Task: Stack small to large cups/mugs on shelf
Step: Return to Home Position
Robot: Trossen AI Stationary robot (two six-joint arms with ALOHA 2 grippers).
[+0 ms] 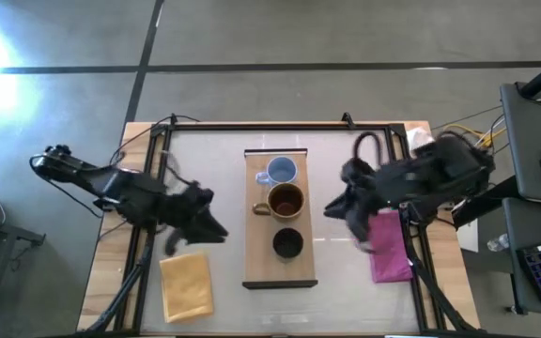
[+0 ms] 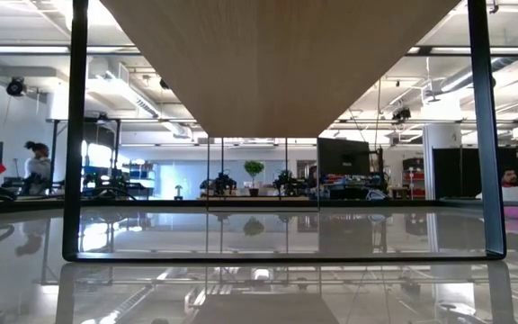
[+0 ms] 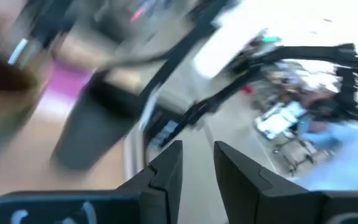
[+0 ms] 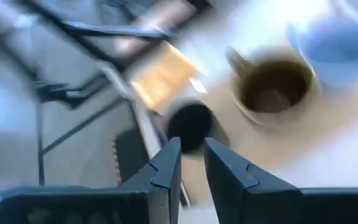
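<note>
The light-wood shelf (image 1: 256,268) lies lengthwise at the table's middle. Three vessels stand upright in a row on it: the light-blue mug (image 1: 281,171) farthest back, the brown mug (image 1: 285,201) in the middle, the black cup (image 1: 287,243) nearest. All three also show in the right wrist view: the black cup (image 4: 190,126), the brown mug (image 4: 273,92), the light-blue mug (image 4: 340,50). My left gripper (image 1: 218,231) is slightly open and empty, left of the shelf. My right gripper (image 1: 332,209) is slightly open and empty, right of the shelf beside the brown mug. In the low view the shelf's underside (image 2: 277,63) shows.
A yellow cloth (image 1: 187,286) lies at the near left, close under my left arm. A magenta cloth (image 1: 389,252) lies at the right, partly under my right arm. The shelf stands on dark end frames (image 2: 75,135). Bare tabletop lies on either side of the shelf.
</note>
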